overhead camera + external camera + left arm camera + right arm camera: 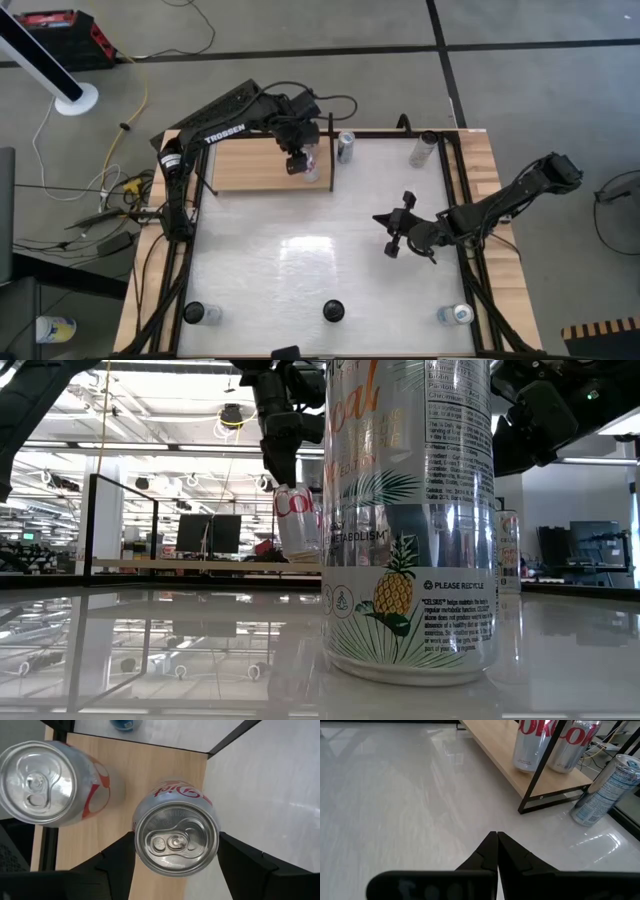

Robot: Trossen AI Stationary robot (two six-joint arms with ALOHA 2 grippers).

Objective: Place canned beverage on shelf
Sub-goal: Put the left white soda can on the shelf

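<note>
Worktop [300, 290] of glossy white, seen from above, with the shelf [245, 165] at its far left: a light-brown wood-grain panel edged by thin black rails. Left claw [175, 852] hangs over the right end of the shelf; its two dark fingers [117, 862] stand on either side of a silver-and-red cola can [176, 836], seen top-down with the pull tab uppermost. The jaws are partly open around the can, close to its sides; whether they press on it cannot be told. In the low view this can [297, 520] appears tilted below the left claw. A second cola can [47, 782] stands upright on the shelf just beside the first, nearer the shelf's back edge.

Right claw [496, 851] rests low over the worktop to the right of centre, well apart from the shelf, its fingers pressed together and holding nothing. From its wrist view both cola cans stand on the wooden panel, and a pale blue-and-silver can [607, 790] stands on the worktop just beside the shelf's corner post. A tall can with a pineapple print [410, 520] stands at the near edge, filling the low view. Further cans stand at the far right corner [423, 150] and at the near corners.
</note>
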